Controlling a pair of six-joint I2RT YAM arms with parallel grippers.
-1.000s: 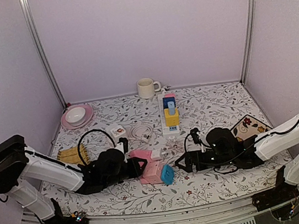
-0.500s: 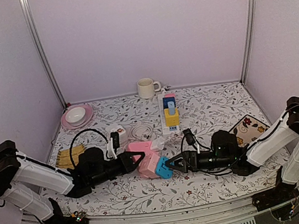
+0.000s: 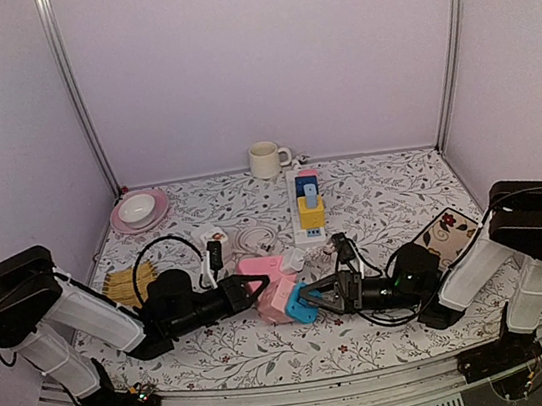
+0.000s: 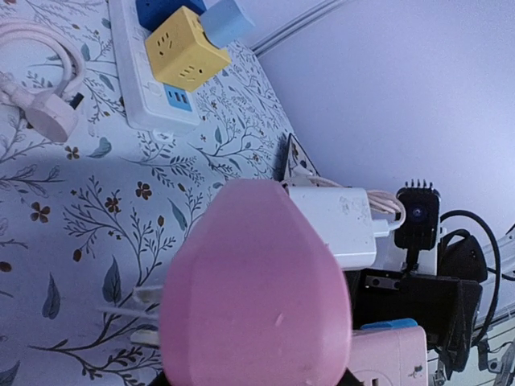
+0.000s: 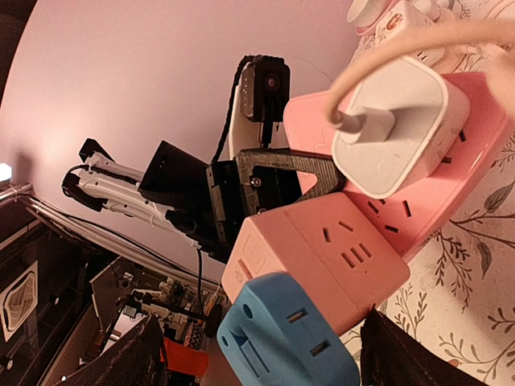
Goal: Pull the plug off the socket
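A pink socket block (image 3: 259,268) is held up over mid-table with a pink cube adapter (image 3: 280,297), a blue plug (image 3: 301,309) and a white charger (image 3: 292,260) plugged into it. My left gripper (image 3: 248,289) is shut on the pink socket block, which fills the left wrist view (image 4: 257,289). My right gripper (image 3: 313,293) is open. Its fingers (image 5: 129,358) straddle the blue plug (image 5: 282,338), which sits on the pink cube adapter (image 5: 322,257). The white charger (image 5: 398,121) and its cable sit above.
A white power strip (image 3: 307,230) with a yellow cube and blue plugs lies behind. A white cable coil (image 3: 252,238), a mug (image 3: 265,159), a pink plate with a bowl (image 3: 139,211), a yellow bundle (image 3: 128,281) and a patterned mat (image 3: 451,228) surround them.
My right gripper has reached left, and its open fingers now sit around the blue plug. My left arm rose a little, still holding the pink socket block.
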